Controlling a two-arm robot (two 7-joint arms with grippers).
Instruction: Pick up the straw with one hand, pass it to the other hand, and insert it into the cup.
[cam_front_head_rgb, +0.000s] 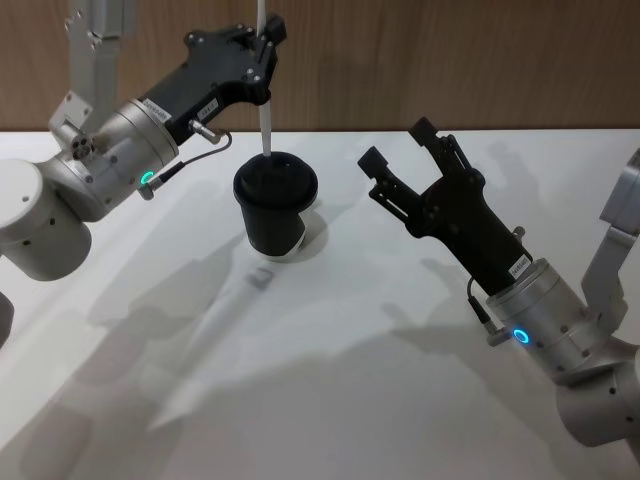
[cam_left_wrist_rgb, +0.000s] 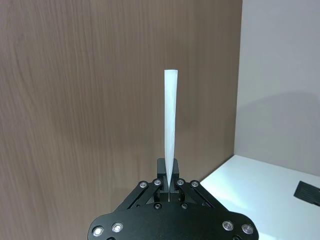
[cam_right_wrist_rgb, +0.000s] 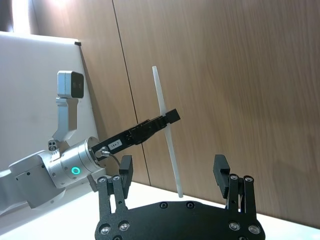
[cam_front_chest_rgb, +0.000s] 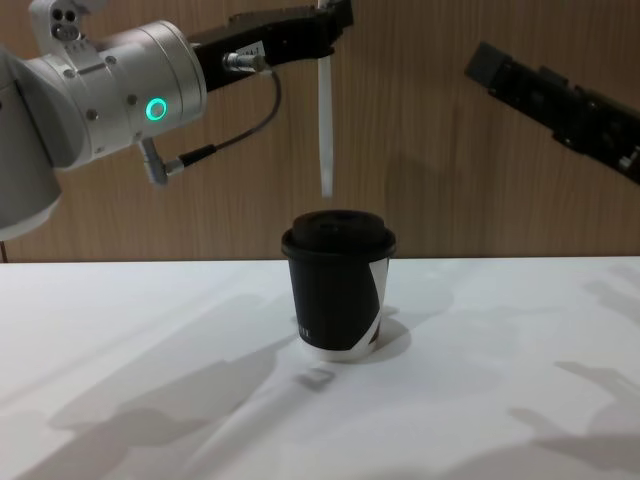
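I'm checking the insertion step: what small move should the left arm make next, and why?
Probably lower it straight down. The left claw is shut on the straw, held upright with its tip just above the cup lid, not yet in. The right claw stands open, aside.

The left gripper (cam_front_chest_rgb: 322, 12) holds the straw (cam_front_chest_rgb: 325, 120) upright above the cup (cam_front_chest_rgb: 338, 285).

A robot test room, like a lab or demo stand

The place looked bare and tidy: a plain white table (cam_front_head_rgb: 330, 400) filled the lower part of the head view, a brown wood-panel wall (cam_front_head_rgb: 450, 60) ran across the top, and a light grey side wall (cam_left_wrist_rgb: 280, 80) stood at the right of the left wrist view.
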